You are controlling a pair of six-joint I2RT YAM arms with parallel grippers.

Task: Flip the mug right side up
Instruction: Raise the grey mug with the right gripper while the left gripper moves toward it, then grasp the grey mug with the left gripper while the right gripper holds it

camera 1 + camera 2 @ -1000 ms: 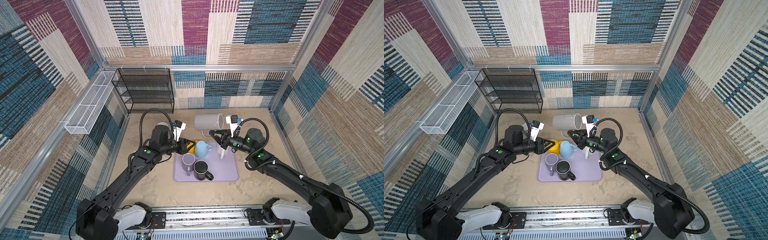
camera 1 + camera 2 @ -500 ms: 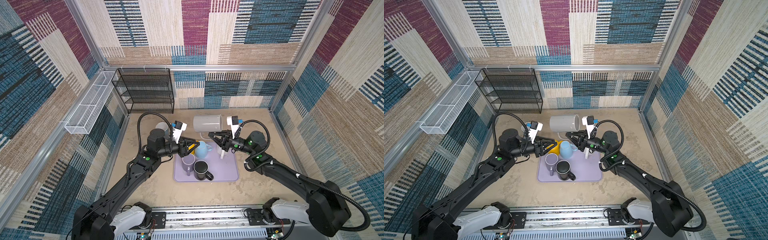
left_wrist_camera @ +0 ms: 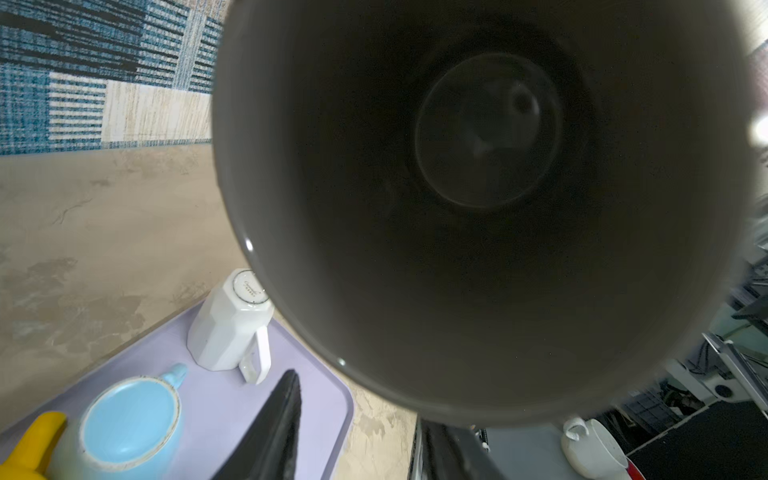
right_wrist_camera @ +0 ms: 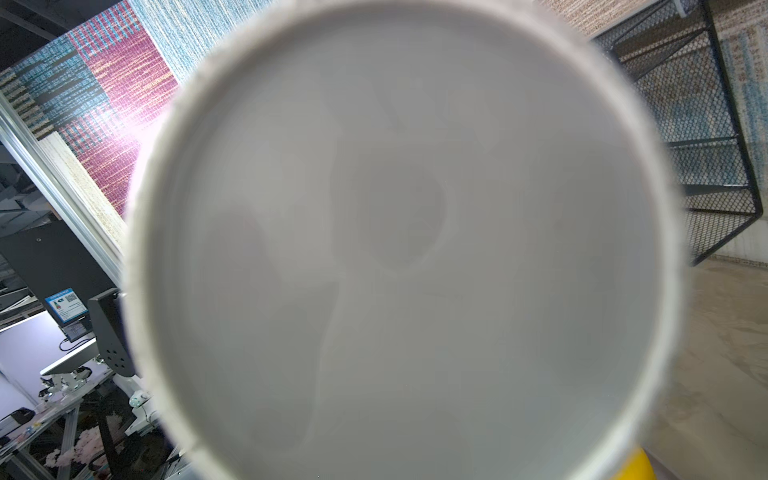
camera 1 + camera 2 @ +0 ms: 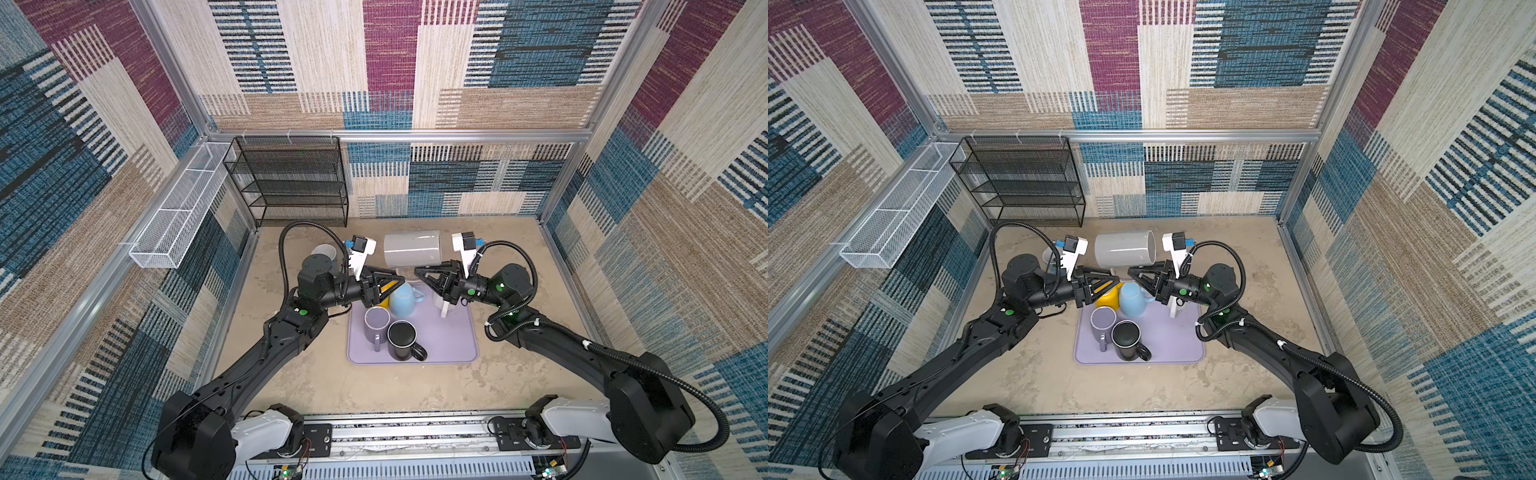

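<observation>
The grey mug (image 5: 411, 248) (image 5: 1123, 249) hangs on its side in the air above the back edge of the lilac mat (image 5: 451, 343). Its dark inside (image 3: 457, 208) faces the left wrist camera, and its flat base (image 4: 395, 249) fills the right wrist view. My right gripper (image 5: 417, 272) (image 5: 1129, 271) sits just under the mug with its jaws narrow, holding it from below; the mug hides its fingers in the right wrist view. My left gripper (image 5: 401, 283) (image 5: 1116, 279) (image 3: 361, 403) is open just below the mug's mouth, with nothing between its fingers.
On the mat stand a purple mug (image 5: 376, 322), a black mug (image 5: 402, 338), a light blue mug (image 5: 401, 297) and an upside-down white faceted mug (image 3: 228, 328). A yellow mug (image 5: 388, 286) lies under the left gripper. Behind are another white mug (image 5: 324, 251), a black wire rack (image 5: 291, 183) and a white basket (image 5: 183, 208).
My left gripper has slid right, closing in under the mug's mouth. The right gripper and the grey mug have shifted slightly left.
</observation>
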